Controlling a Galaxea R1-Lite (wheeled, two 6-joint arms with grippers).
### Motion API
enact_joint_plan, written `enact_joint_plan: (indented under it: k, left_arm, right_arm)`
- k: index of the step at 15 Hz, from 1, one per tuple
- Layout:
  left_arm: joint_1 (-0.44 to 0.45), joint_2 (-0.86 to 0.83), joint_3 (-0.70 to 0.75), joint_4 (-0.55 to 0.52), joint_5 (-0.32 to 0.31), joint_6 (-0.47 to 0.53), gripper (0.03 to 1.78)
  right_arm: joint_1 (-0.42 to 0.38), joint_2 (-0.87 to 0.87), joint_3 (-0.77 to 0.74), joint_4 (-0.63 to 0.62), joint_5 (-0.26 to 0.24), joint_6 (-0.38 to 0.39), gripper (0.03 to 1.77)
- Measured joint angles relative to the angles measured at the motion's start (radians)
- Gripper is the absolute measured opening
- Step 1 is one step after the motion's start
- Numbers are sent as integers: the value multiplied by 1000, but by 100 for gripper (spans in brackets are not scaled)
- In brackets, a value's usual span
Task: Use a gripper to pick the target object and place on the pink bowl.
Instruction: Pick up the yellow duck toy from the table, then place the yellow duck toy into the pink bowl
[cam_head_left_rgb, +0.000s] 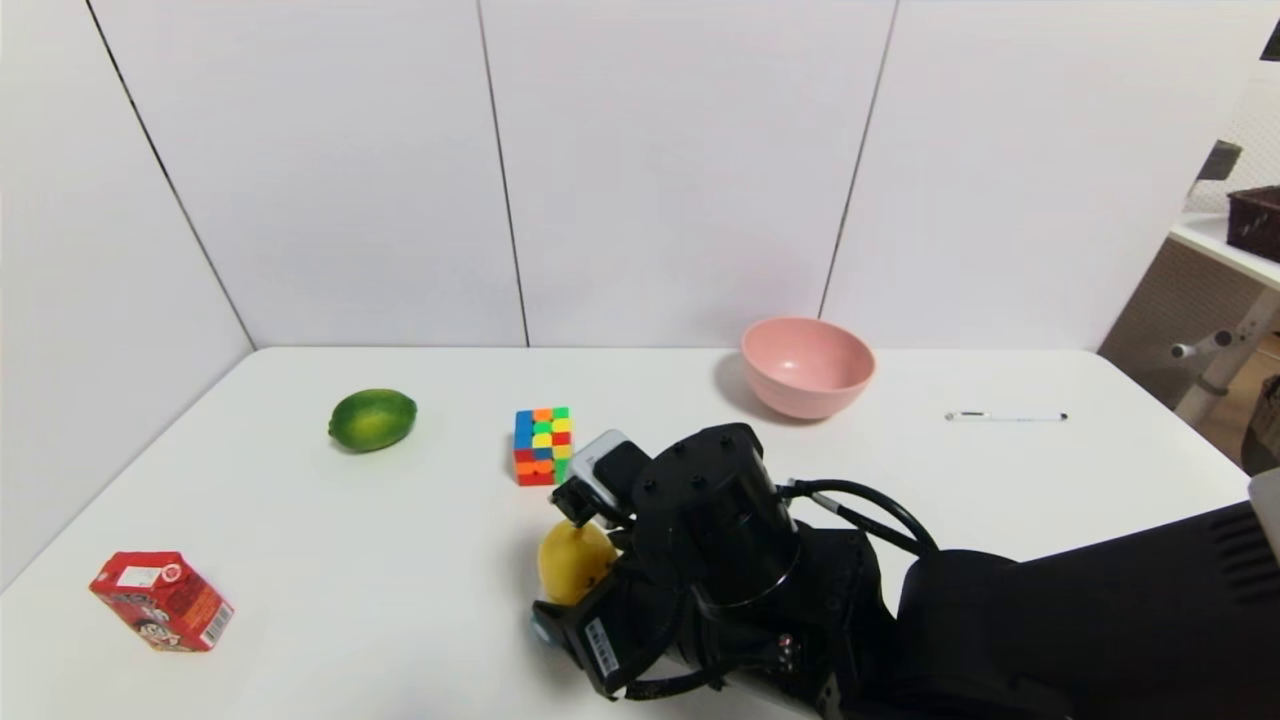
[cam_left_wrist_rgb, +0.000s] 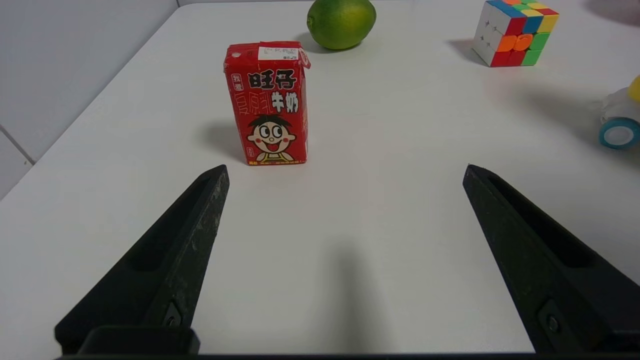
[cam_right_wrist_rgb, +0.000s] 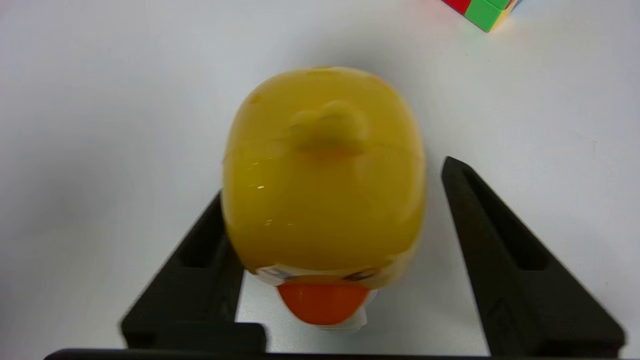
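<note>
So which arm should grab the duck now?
Right. Its pincer already straddles the duck, with a visible gap on one side. The left pincer sits open near the milk carton.

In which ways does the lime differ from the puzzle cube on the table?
The lime is rounded and plain green, while the puzzle cube is boxy with flat faces of many coloured squares. The lime lies nearer the robot's left side; the puzzle cube stands near the middle, close to the duck toy. Both rest untouched on the white table.

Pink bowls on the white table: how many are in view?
1. The round matte pink bowl sits at the table's far side, right of the multicoloured puzzle cube. The right arm could hide another.
</note>
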Motion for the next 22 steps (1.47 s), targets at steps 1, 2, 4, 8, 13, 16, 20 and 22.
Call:
enact_joint_plan:
  k: [1,2,4,8,13,16,20,22]
  left_arm:
    - [0,0,0,0,0,0,169]
    - [0,0,0,0,0,0,169]
    - [0,0,0,0,0,0,169]
    - [0,0,0,0,0,0,169]
    - [0,0,0,0,-1,0,169]
    - [0,0,0,0,0,0,169]
    - [0,0,0,0,0,0,169]
    - [0,0,0,0,0,0,169]
  right_arm:
    - [-1,3,0,1,0,0,103]
    - [-1,5,0,1,0,0,92]
    - [-1,8,1,1,1,-1,72]
    - [-2,1,0,-1,3,0,36]
    - [-7,-27,-23,19,5,-2,36]
    - [-40,-66,-45,24,10,-8,36]
    - [-143,-108,-70,34,14,-11,36]
    - [-235,-127,-85,34,15,-11,36]
